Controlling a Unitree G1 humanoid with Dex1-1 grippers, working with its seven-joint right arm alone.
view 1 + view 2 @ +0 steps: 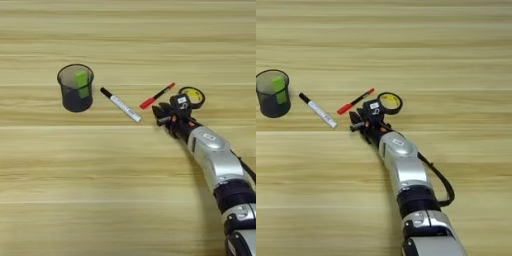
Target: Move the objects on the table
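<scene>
Your hand (pixel 159 116) rested just near of the red marker (pixel 157 96), beside the tape ring (pixel 192 96); its gripper was slightly open, though whether it was moving could not be told.

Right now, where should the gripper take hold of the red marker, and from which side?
Grip the red marker mid-barrel, from above, fingers closing across its slim width. It lies flat and diagonal on the table, clear of the tape ring. The gripper sits just below its thicker end.
</scene>
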